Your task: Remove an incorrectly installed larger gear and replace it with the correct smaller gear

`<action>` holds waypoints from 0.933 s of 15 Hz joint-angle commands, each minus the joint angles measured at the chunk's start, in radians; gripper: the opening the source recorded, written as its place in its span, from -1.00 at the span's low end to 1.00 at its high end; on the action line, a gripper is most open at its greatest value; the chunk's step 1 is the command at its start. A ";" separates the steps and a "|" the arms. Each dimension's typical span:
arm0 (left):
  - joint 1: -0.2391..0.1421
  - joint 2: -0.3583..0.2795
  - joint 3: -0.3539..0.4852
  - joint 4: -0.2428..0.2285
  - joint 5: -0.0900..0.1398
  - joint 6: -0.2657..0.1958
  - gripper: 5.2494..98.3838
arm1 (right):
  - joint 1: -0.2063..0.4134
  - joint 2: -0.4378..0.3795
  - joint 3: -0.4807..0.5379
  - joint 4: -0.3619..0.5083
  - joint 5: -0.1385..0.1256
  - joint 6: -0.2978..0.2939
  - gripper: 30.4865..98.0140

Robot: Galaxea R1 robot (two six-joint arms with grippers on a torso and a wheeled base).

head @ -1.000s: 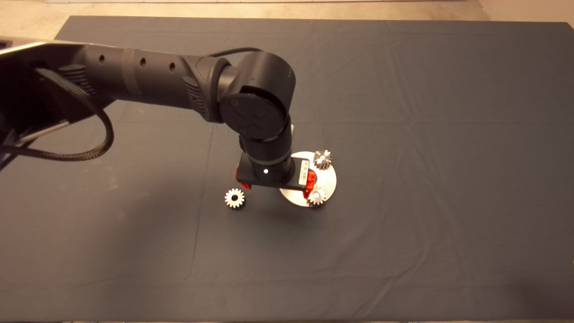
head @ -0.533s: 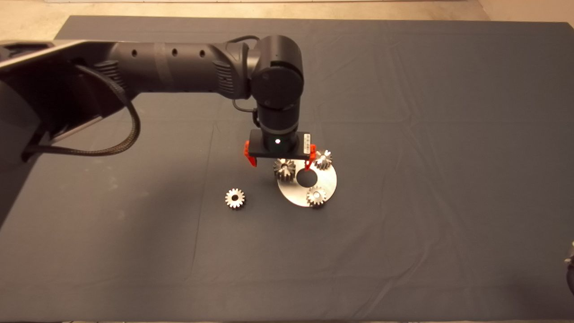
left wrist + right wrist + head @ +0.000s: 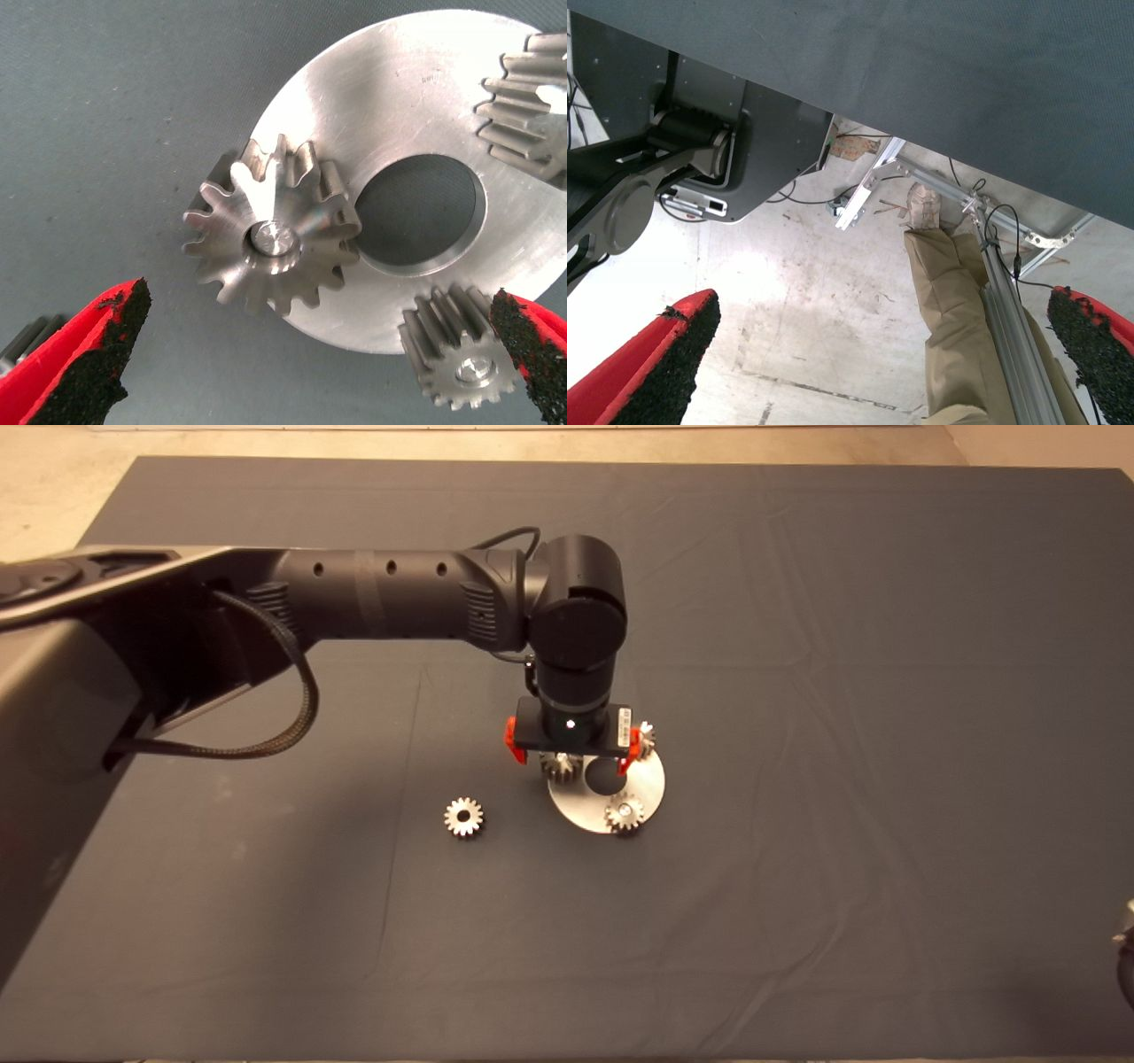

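The larger gear (image 3: 558, 766), grey with coarse teeth, sits on a pin at the left rim of a round steel plate (image 3: 653, 784). In the left wrist view it (image 3: 275, 239) lies between and beyond the fingers. My left gripper (image 3: 571, 751) hovers right above it, open and empty, with the red fingers (image 3: 84, 354) wide apart. The smaller gear (image 3: 463, 817), bright with fine teeth, lies loose on the mat to the left of the plate. Its edge (image 3: 27, 341) peeks out behind a finger. My right gripper (image 3: 1125, 952) is parked at the lower right edge, open (image 3: 877, 345).
Two more gears (image 3: 625, 813) (image 3: 646, 737) sit on pins on the plate, around its centre hole (image 3: 421, 212). The right wrist view shows the floor, the robot's base (image 3: 700, 150) and a person's leg and shoe (image 3: 957, 292).
My left arm has shifted over the plate's left side, partly hiding the larger gear. The gripper has turned and now sits straight above that gear, fingers spread to either side.
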 commanded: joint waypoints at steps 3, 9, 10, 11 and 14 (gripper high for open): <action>0.014 0.005 -0.023 0.075 0.134 0.026 1.00 | 0.003 0.002 0.001 -0.025 -0.125 -0.001 0.99; 0.017 0.005 -0.047 0.120 0.134 0.029 1.00 | -0.003 -0.002 0.003 -0.027 -0.124 -0.003 0.99; 0.017 0.005 -0.048 0.125 0.134 0.031 1.00 | -0.003 -0.002 0.003 -0.027 -0.124 -0.004 0.99; 0.019 0.002 -0.050 0.132 0.134 0.031 1.00 | -0.004 0.000 0.003 -0.027 -0.124 -0.006 0.99; 0.049 -0.001 -0.070 0.140 0.134 0.045 1.00 | -0.004 0.001 0.003 -0.027 -0.124 -0.007 0.99</action>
